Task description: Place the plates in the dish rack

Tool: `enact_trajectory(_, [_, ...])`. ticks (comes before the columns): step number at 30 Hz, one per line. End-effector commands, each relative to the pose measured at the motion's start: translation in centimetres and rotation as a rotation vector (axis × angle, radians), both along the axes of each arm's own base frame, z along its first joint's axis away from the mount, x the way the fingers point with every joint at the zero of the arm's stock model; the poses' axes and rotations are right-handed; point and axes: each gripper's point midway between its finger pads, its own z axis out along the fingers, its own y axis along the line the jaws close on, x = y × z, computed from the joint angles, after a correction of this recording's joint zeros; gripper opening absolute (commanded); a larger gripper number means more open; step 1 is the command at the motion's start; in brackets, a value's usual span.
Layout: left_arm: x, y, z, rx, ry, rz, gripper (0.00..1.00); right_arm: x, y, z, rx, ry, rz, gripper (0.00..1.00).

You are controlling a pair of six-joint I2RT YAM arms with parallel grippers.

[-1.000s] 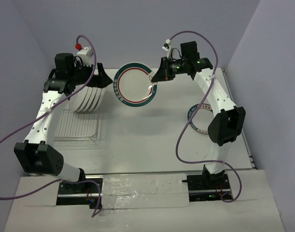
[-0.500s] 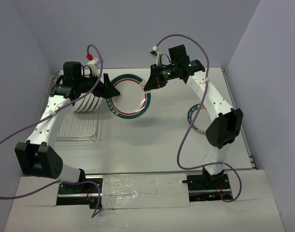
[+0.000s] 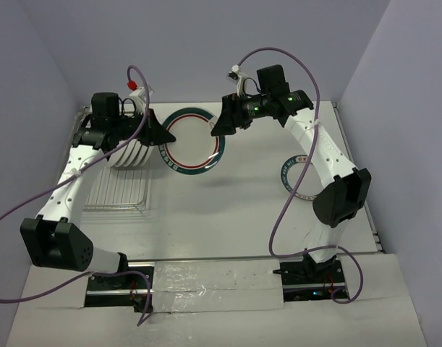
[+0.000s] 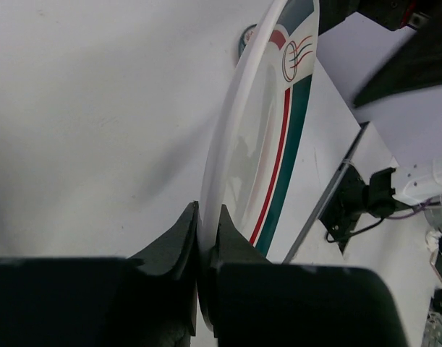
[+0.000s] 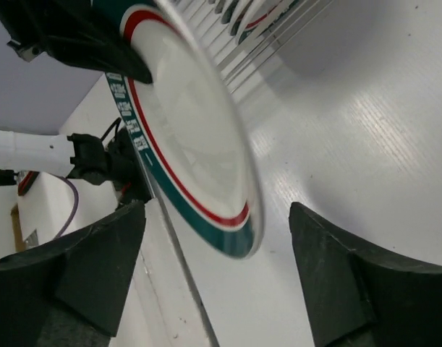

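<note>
While the red-ringed plate [image 3: 194, 141] is held in the air above the far middle of the desk [image 3: 221, 217], tilted with its face toward the near edge, it is pinched at its left rim by the left gripper [image 3: 161, 135]. In the left wrist view the fingers are clamped tight on that rim. The right gripper [image 3: 219, 126] is spread wide around the opposite rim, with a gap to each finger in its own wrist view, so the weight is judged to be borne by the left arm alone.

The dish rack [image 3: 116, 191] stands by the left edge toward the far-left corner, and the racked plates [image 3: 130, 150] are upright in its far end. A loose plate [image 3: 296, 181] lies flat near the right edge.

The handover is judged to be nearly complete. To finish it well, the right gripper should be drawn straight back in the plane of the plate, so that neither finger catches the rim. As the plate is gripped at one edge only, it could swing or slip. It should therefore be carried slowly, turned parallel to the racked plates, and lined up with a free slot on their near side before being lowered between the bars.
</note>
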Motion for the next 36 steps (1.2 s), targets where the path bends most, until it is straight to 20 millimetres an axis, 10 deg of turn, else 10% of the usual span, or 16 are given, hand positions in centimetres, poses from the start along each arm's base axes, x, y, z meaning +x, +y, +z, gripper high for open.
enact_trajectory(1, [1.1,2.4,3.5,0.029,-0.127,0.125,0.0,-1.7,0.1,4.7,0.079,-0.095,0.017,0.9])
enact_trajectory(7, [4.8,15.3,7.5,0.347,-0.256,0.73,0.0,-0.3,-1.4,3.8,0.039,-0.091,-0.073,1.0])
enact_trajectory(15, [2.4,28.4,12.4,0.816,-0.443,1.224,0.0,1.4,-2.5,2.2,0.02,-0.055,-0.116,1.0])
enact_trajectory(23, [4.9,32.4,8.0,1.004,-0.378,1.163,0.0,2.6,-3.8,-0.3,-0.022,-0.04,-0.136,1.0])
enact_trajectory(36, [8.1,31.2,1.6,1.03,-0.322,0.969,0.0,4.4,-6.1,-3.1,-0.042,0.009,-0.177,1.0])
